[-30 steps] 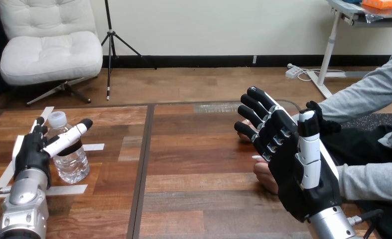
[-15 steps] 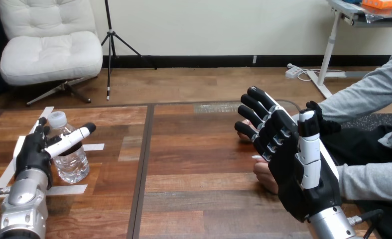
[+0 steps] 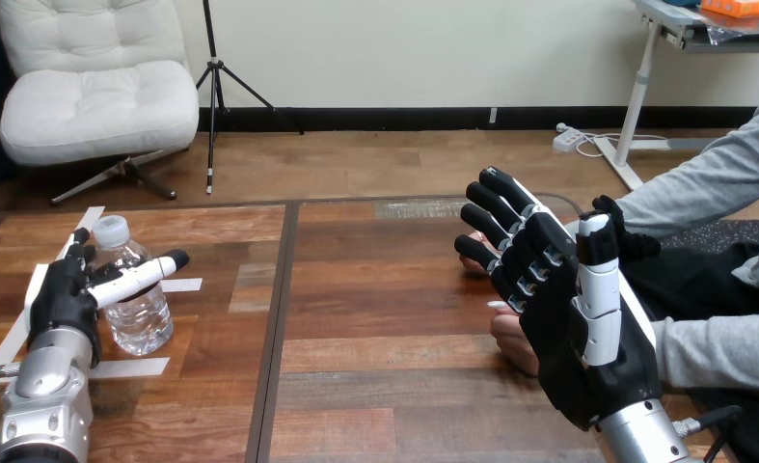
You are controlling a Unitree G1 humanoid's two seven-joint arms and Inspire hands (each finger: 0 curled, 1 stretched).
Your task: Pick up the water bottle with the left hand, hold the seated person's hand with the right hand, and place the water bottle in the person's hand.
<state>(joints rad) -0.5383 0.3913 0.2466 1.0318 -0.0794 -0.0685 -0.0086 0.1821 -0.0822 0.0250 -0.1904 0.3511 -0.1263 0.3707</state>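
Head view: we see water bottle [image 3: 142, 323] upright near table's [image 3: 375, 318] left edge, beside white tape strips [image 3: 184, 285]. Our left hand [image 3: 59, 299] flanks it, thumb straight across bottle's front. Its fingers point forward at bottle's left side, relaxed, not clenched round it. Near right edge our right hand [image 3: 578, 338] stands upright, fingers straight and spread, grasping nothing. Person's hand [image 3: 512, 345] sits just behind it, mostly hidden; we cannot tell whether the two touch.
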